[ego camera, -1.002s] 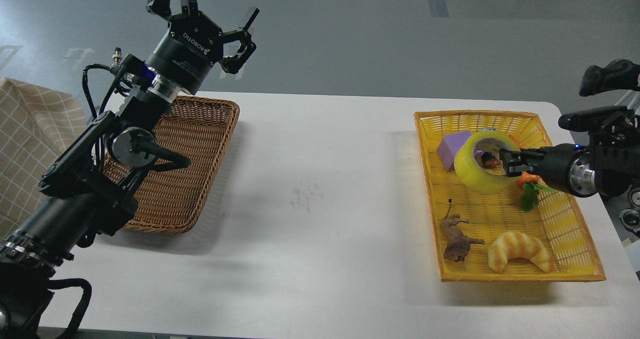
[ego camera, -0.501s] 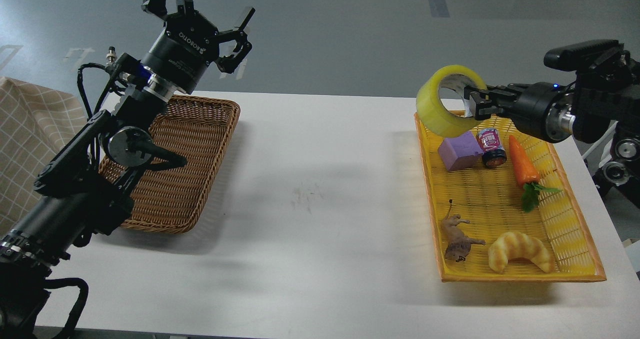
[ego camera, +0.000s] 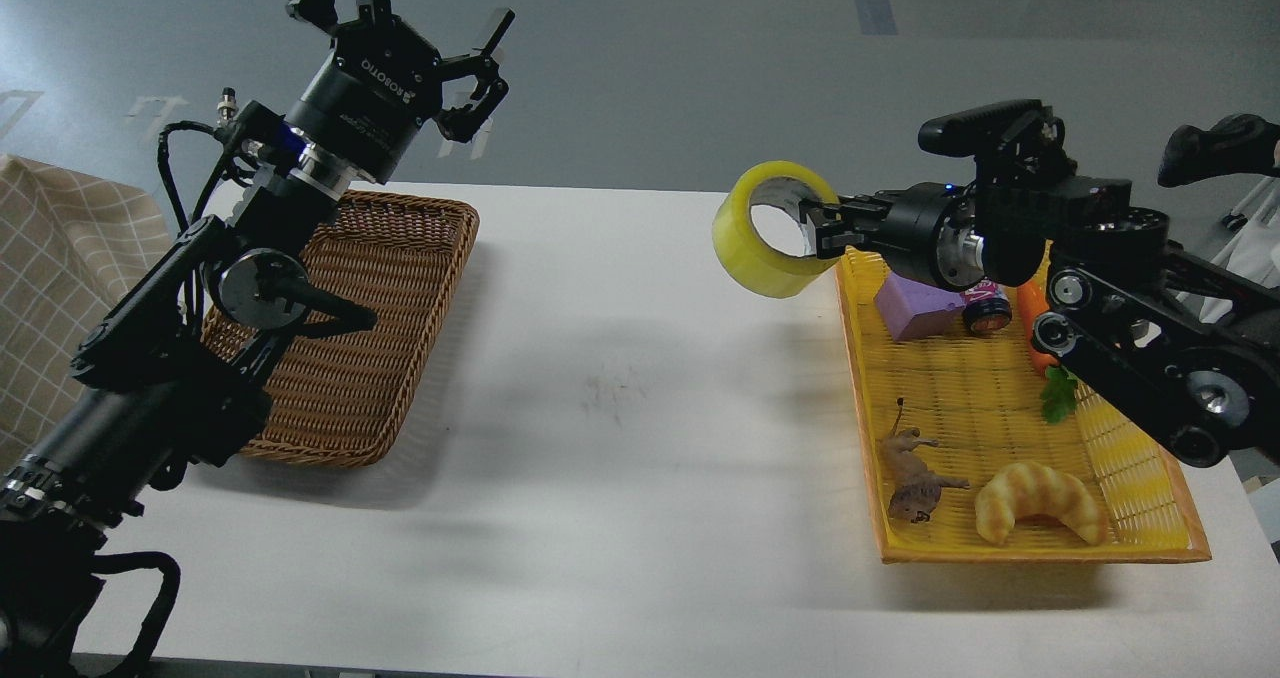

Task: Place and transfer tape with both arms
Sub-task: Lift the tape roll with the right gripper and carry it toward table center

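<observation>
The right gripper (ego camera: 822,235) is clamped on the rim of the tape (ego camera: 771,229), holding the roll in the air just left of the yellow basket (ego camera: 1000,548), over the white table (ego camera: 620,408). The left gripper (ego camera: 405,3) hangs spread wide and empty — raised above the far end of the brown basket (ego camera: 400,288) on the left.
</observation>
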Robot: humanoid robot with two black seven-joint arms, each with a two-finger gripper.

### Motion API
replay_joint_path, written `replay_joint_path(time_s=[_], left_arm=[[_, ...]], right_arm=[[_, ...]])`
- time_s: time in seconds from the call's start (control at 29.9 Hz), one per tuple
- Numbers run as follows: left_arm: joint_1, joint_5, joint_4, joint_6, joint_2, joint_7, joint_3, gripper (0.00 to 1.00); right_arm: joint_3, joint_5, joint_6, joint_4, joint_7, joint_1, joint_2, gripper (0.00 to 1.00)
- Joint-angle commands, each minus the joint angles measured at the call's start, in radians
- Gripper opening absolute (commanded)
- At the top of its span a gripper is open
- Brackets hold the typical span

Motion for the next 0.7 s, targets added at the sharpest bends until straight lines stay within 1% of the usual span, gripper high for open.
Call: replay_joint_path(time_s=[0.0, 0.4, 0.53, 0.67], left_arm=[[0.0, 0.0, 0.0, 0.0, 0.0, -0.002, -0.001, 0.98], [-0.001, 0.0, 0.0, 0.0, -0.008, -0.003, -0.004, 0.98], [-0.007, -0.002, 0.0, 0.0, -0.008, -0.003, -0.002, 0.98], [-0.009, -0.002, 0.0, 0.0, -0.009, -0.003, -0.002, 0.98]], right_arm=[[-0.045, -0.018, 0.0, -0.053, -0.001, 0.013, 0.074, 0.0], [-0.086, -0.039, 0.0, -0.203, -0.001, 0.019, 0.246, 0.0], [-0.105, -0.049, 0.0, -0.22, -0.001, 0.02, 0.272, 0.0], [-0.108, -0.05, 0.0, -0.268, -0.002, 0.02, 0.32, 0.0]])
